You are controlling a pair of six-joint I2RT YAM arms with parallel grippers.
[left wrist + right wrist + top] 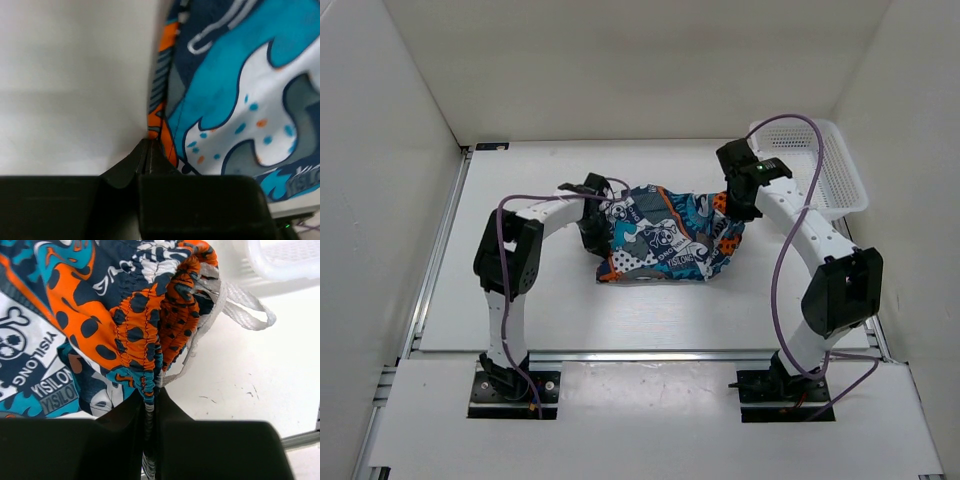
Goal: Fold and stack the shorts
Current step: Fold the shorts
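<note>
Editor: Where are the shorts [665,240]?
Photographer: Centre of the overhead frame, bunched over the white desk [570,310]. The long axis runs left to right, and the gathered elastic waistband points right, toward the white mesh basket [835,170] at upper right.
Editor: Fabric?
Photographer: Soft and crumpled, with a comic print in teal, orange and navy. A flat white drawstring [250,310] loops from the waistband.
Editor: The arms?
Photographer: The left gripper [592,218] is pinched closed on the left hem edge; the right gripper [738,205] is clamped tight on the waistband.

The shorts [665,242] are bunched, the waistband end held up off the table [520,320], left fingers [596,232] and right fingers [741,212] at opposite ends.
</note>
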